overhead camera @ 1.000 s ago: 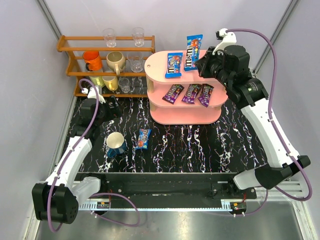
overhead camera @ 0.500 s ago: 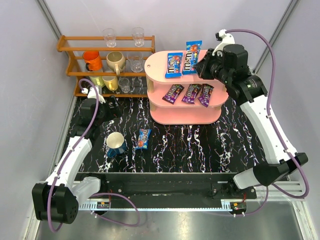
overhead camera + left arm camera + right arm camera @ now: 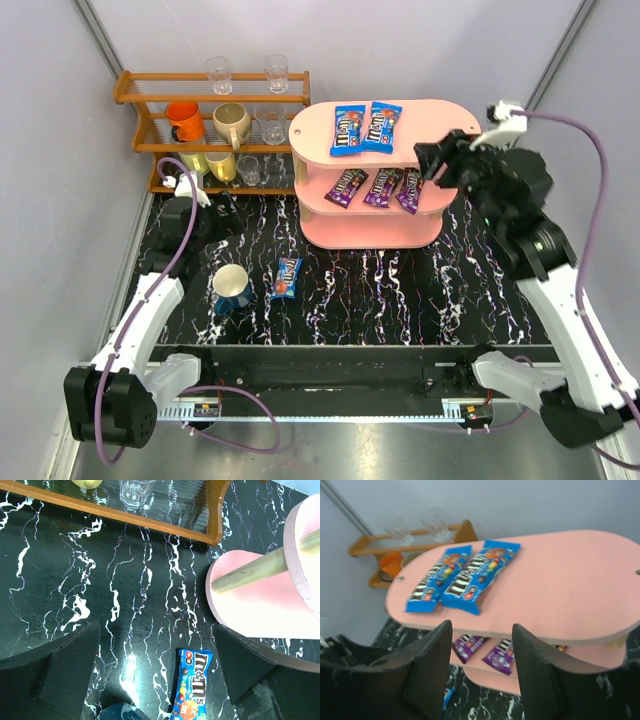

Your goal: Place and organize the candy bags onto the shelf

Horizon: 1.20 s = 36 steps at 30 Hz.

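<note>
Nearing the finish: two blue candy bags (image 3: 364, 128) are lying on the top tier of the shelf (image 3: 440, 115), three purple bags (image 3: 382, 186) on its middle tier, while the last blue bag (image 3: 286, 277) is waiting on the worktop (image 3: 400, 290). The right gripper (image 3: 432, 160) and the left gripper (image 3: 155, 645) are both hanging open, gripping nothing.

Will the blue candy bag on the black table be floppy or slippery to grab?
Probably floppy: the blue candy bag looks thin and lies flat on the table. Its shiny wrapper may slip. Small, so likely light.
</note>
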{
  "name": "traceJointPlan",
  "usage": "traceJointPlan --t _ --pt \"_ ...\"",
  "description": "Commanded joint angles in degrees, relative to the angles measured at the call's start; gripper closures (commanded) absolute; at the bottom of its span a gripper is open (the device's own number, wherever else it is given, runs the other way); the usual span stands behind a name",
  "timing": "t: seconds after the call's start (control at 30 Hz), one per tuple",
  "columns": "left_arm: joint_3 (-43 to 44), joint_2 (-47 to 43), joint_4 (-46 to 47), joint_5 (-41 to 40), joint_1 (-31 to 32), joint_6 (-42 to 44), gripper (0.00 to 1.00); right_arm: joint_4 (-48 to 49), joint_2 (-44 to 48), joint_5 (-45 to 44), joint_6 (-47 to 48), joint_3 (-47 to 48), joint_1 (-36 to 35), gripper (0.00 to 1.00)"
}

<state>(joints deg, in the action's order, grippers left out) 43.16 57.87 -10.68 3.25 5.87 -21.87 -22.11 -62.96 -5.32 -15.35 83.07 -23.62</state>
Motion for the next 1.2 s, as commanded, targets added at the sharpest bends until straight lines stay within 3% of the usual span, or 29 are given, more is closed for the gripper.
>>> traceJointPlan --t 0.0,0.2,0.3,0.5,0.73,1.17 --pt "2.72 -1.00 2.15 -0.78 -0.42 0.77 0.01 5.76 6.61 -2.38 0.50 -11.30 -6.68 0.41" --pt "2.64 -1.26 1.71 -1.49 -0.51 0.95 0.01 8.22 12.95 -20.50 -5.37 -31.43 -32.74 0.37" --pt "2.55 -1.35 1.71 -1.58 -0.60 0.95 0.01 11.46 11.99 -25.96 -11.44 -39.09 -41.91 0.36" --pt "2.46 -1.18 1.89 -0.96 -0.60 0.77 0.01 26.22 -3.20 -17.89 -20.76 -45.62 -42.56 0.31" --pt "2.28 -1.71 1.98 -0.96 -0.60 0.95 0.01 39.13 -24.99 -8.13 -24.36 -40.09 -42.39 0.24" --pt "2.02 -1.97 2.15 -0.87 -0.68 0.69 0.01 53.75 -37.49 3.91 -32.89 -40.35 -33.52 0.24"
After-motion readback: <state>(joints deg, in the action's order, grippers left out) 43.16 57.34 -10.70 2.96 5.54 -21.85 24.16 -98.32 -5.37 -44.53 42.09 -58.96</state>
